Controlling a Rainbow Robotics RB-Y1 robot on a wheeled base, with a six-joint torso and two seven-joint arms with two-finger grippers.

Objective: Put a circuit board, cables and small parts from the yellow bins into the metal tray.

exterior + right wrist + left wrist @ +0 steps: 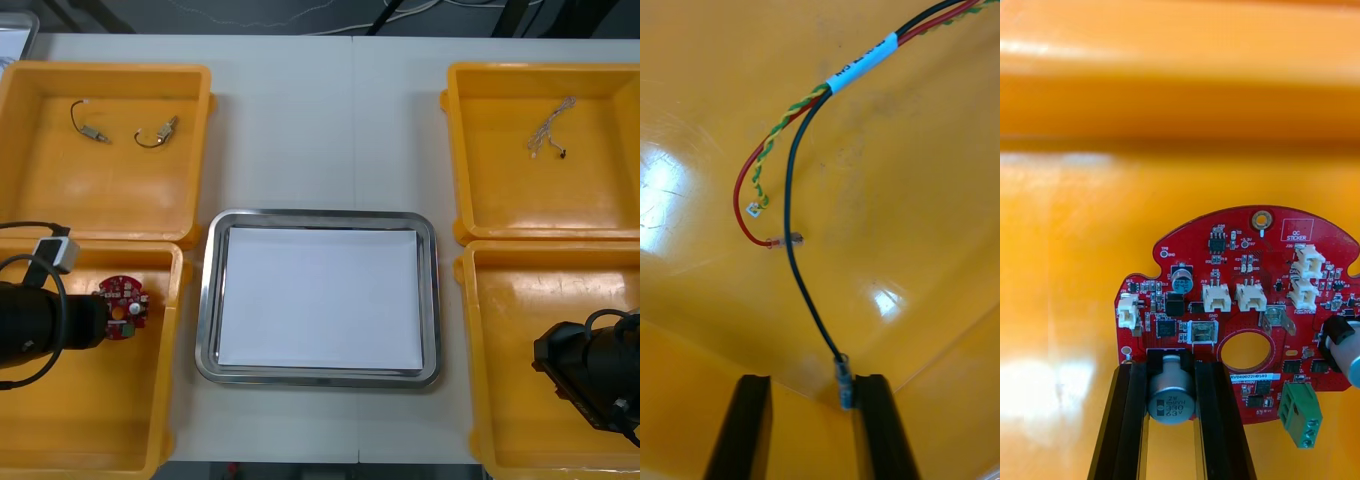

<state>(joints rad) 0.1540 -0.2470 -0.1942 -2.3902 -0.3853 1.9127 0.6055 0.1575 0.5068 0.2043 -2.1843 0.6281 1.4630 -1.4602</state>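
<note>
The shiny metal tray [205,300] lay bare, the left pincer [1171,373] clamped on the round red circuit board [1240,300], the right pincer [811,384] apart around the end of a black cable [789,225].

The pale cable [550,128] is too small to identify, perhaps twisted.

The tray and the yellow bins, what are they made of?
The metal tray looks like polished steel: silvery, shiny rim; white inside, maybe paper. The yellow bins look like glossy moulded plastic, with glints and rounded corners. Left claw grips the circuit board in one; right claw hangs open over another.
</note>
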